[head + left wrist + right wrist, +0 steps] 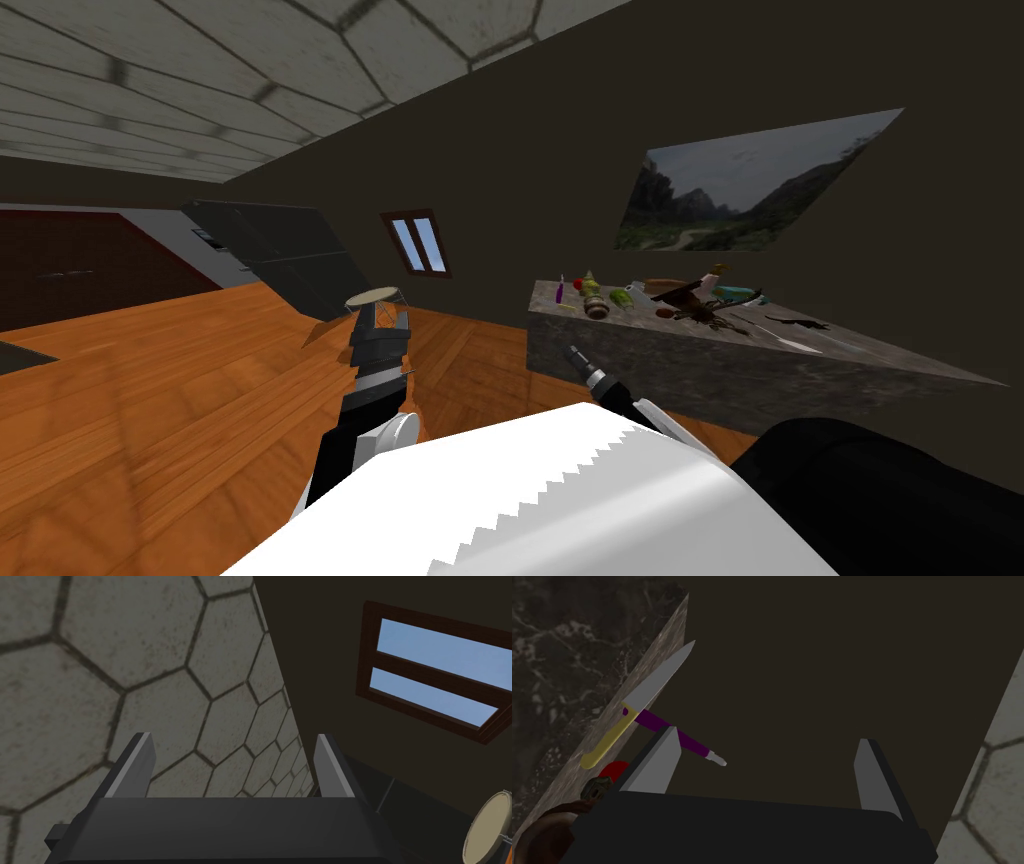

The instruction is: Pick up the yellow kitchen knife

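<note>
Right-front of you, table [650,350] | right pincer [767,748] released, the nearer arm; left pincer [232,743] released, raised well apart | yellow kitchen knife [639,701] on table's left end, long axis along its edge, outside your right pincer's gap, touching purple stick [693,746]

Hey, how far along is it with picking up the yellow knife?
Still under way: the approach. The yellow knife lies on the marble counter, just outside one finger of the open right gripper. In hand: lining up, nothing grasped. Left to do: centre on it, close, lift. The left gripper is open, raised aside.
</note>
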You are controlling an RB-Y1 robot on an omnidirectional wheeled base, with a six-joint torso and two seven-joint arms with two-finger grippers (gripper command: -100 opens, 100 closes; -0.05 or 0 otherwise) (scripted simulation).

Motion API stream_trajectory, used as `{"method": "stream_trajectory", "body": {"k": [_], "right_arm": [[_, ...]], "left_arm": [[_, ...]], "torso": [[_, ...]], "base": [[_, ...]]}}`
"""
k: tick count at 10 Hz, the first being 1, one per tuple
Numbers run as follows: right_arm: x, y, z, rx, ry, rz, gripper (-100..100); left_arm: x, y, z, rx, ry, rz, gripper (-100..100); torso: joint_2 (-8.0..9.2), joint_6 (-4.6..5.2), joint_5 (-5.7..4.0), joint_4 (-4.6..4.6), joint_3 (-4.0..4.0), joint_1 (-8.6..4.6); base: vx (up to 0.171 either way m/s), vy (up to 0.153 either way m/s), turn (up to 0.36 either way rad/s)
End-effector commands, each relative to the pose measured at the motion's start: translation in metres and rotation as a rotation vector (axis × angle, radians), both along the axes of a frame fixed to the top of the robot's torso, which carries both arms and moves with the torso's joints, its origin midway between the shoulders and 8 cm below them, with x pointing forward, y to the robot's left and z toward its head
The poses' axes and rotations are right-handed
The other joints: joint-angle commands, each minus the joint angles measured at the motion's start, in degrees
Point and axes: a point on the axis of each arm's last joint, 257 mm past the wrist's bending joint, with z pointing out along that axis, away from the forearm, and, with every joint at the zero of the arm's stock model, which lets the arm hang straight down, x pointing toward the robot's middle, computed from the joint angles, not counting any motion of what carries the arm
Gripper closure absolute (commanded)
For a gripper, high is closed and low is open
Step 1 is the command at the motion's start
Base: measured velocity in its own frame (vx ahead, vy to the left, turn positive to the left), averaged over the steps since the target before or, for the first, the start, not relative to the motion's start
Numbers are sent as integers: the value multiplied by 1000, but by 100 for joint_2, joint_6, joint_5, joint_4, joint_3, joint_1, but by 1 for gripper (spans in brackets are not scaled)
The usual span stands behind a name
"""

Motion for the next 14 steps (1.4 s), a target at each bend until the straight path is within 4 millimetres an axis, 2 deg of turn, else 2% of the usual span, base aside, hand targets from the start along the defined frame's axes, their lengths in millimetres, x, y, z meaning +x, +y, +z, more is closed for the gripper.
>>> {"method": "stream_trajectory", "body": {"k": [1, 2, 3, 4, 5, 6, 7, 8, 9, 10, 11, 12, 13, 14], "right_arm": [[-3, -3, -9, -42, 20, 15, -100], [-7, -10, -27, -108, 55, 32, -100], [-8, -11, -27, -116, 57, 37, -100], [-12, -19, -44, -182, 90, 53, -100], [-13, -21, -44, -194, 92, 60, -100], [-17, -31, -60, -264, 124, 78, -100], [-18, -32, -61, -275, 126, 85, -100], [-23, -44, -76, -346, 155, 102, -100], [-23, -46, -76, -360, 158, 110, -100], [-28, -59, -91, -434, 186, 129, -100], [-28, -62, -90, -447, 188, 137, -100], [-33, -76, -104, -518, 214, 154, -100], [-34, -79, -103, -536, 217, 164, -100], [-39, -95, -115, -612, 242, 183, -100]], "left_arm": [[0, 0, 0, 0, 0, 0, 0], [0, 0, 0, 0, 0, 0, 0], [0, 0, 0, 0, 0, 0, 0], [0, 0, 0, 0, 0, 0, 0], [0, 0, 0, 0, 0, 0, 0], [0, 0, 0, 0, 0, 0, 0], [0, 0, 0, 0, 0, 0, 0], [0, 0, 0, 0, 0, 0, 0], [0, 0, 0, 0, 0, 0, 0], [0, 0, 0, 0, 0, 0, 0], [0, 0, 0, 0, 0, 0, 0], [0, 0, 0, 0, 0, 0, 0], [0, 0, 0, 0, 0, 0, 0], [0, 0, 0, 0, 0, 0, 0]], "torso": [[0, 0, 0, 0, 0, 0], [2, 1, 0, 0, 1, 1], [2, 0, 1, 0, 1, 8], [-2, 2, 2, 0, -1, 5], [-4, 0, 3, -1, -2, 17], [-9, 1, 3, -2, -5, 6], [-18, 0, 1, -4, -10, 5], [-16, 1, 1, -4, -9, -4], [-17, 0, 1, -4, -10, 3], [-13, 2, 1, -3, -8, -3], [-18, 0, 0, -3, -10, 0], [-19, 2, 0, -4, -11, -7], [-29, 0, -1, -6, -16, -10], [-25, 2, -2, -6, -15, -15]], "base": [[-10, 111, 34], [-14, 136, 63], [7, 121, 30], [10, 158, 76], [27, 120, 22], [51, 121, 75], [37, 99, 25], [39, 122, 60], [28, 102, 33], [46, 111, 67], [53, 90, 31], [79, 85, 67], [63, 72, 32], [74, 96, 70]]}}
